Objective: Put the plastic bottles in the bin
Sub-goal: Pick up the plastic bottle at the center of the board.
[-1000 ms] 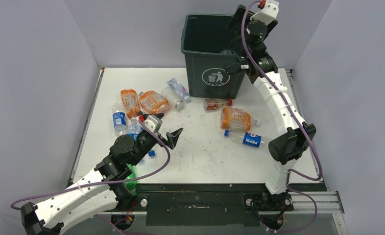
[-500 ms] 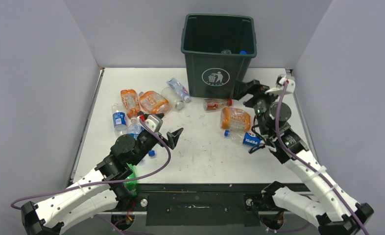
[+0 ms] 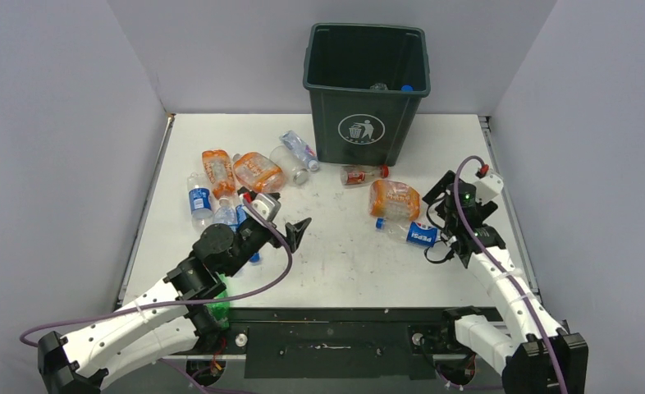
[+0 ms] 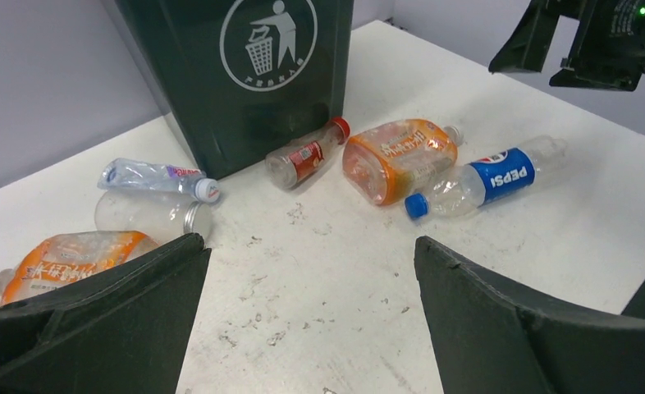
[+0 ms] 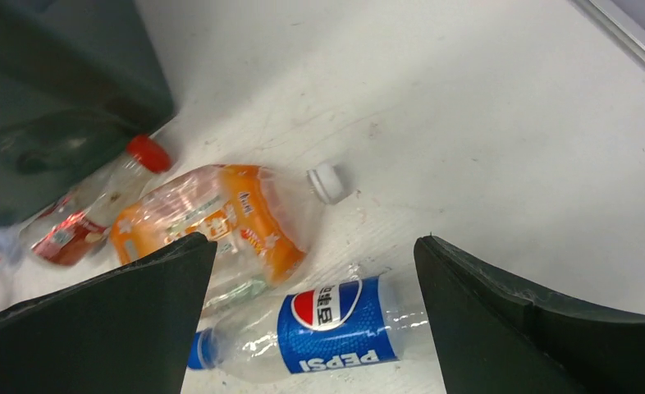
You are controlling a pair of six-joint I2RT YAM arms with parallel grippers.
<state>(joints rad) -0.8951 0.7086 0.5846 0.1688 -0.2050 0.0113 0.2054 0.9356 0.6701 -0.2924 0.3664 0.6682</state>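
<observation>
Your right gripper (image 5: pixel 313 245) has come back down from the bin (image 3: pixel 367 131), so a new pick begins. It hangs over the Pepsi bottle (image 3: pixel 413 234) at 3 o'clock, jaws wide, holding nothing. The left gripper (image 4: pixel 309 242) is also wide and empty. The bin stands at 12 o'clock.

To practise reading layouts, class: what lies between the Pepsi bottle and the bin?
An orange bottle, lying beside the Pepsi bottle, and nearer the bin a small red-capped bottle. The top view shows it.
</observation>
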